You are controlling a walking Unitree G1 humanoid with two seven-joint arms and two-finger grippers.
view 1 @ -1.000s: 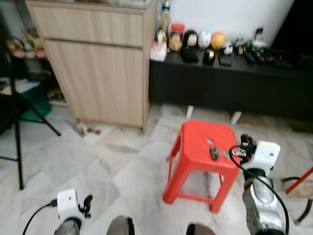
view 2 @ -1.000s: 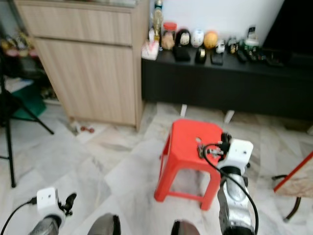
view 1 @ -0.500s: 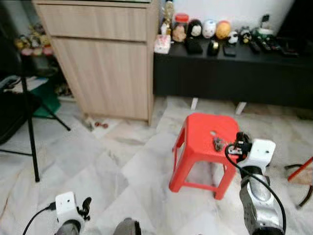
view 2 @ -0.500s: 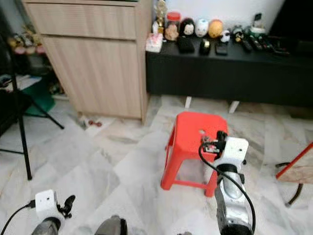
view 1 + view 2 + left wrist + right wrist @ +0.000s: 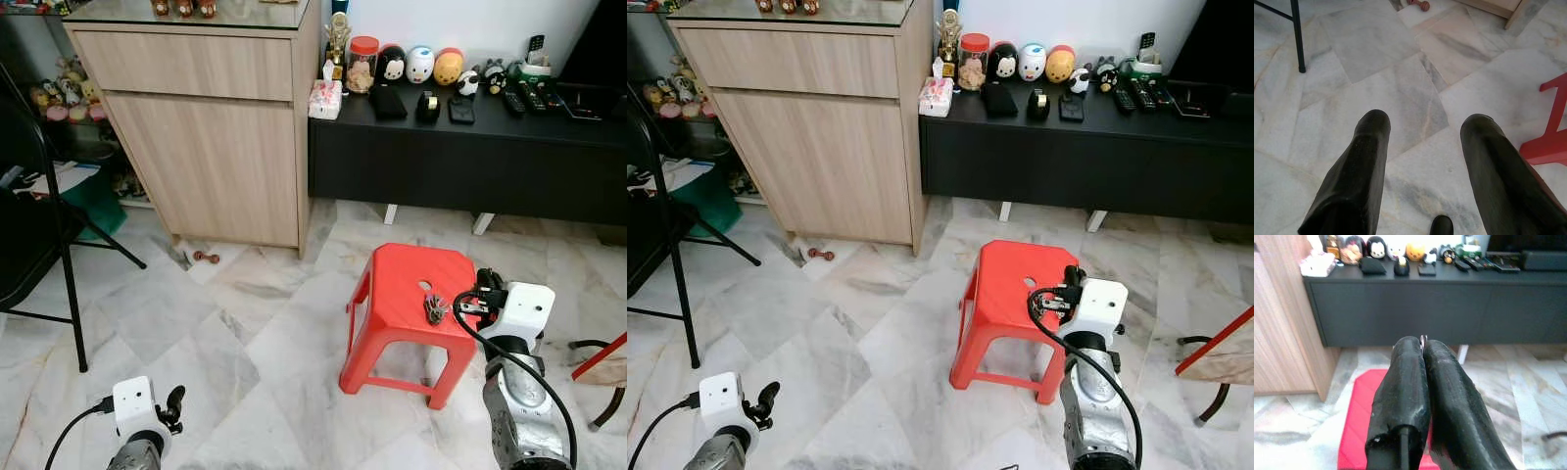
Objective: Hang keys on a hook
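Observation:
A small bunch of keys [image 5: 432, 309] is at the right side of a red plastic stool's top [image 5: 397, 284]. My right gripper [image 5: 462, 299] is just over that side of the stool with its fingers pressed together. In the right wrist view a sliver of metal [image 5: 1422, 339] sticks out between the shut fingertips [image 5: 1408, 350], and the stool [image 5: 1359, 416] lies below them. Whether the keys hang or touch the stool I cannot tell. My left gripper [image 5: 1425, 122] hangs low at the bottom left, open over the marble floor.
A light wooden cabinet [image 5: 211, 137] stands ahead on the left. Beside it is a low black console [image 5: 460, 147] with figurines and remotes. Black stand legs [image 5: 61, 255] are at the left, a small red dumbbell [image 5: 204, 257] lies by the cabinet, and a red bar [image 5: 598, 357] is at the right.
The whole picture has shifted and sharpened as the camera moved. My right gripper stays shut over the stool's right side with the keys at its tips. The left arm still hangs.

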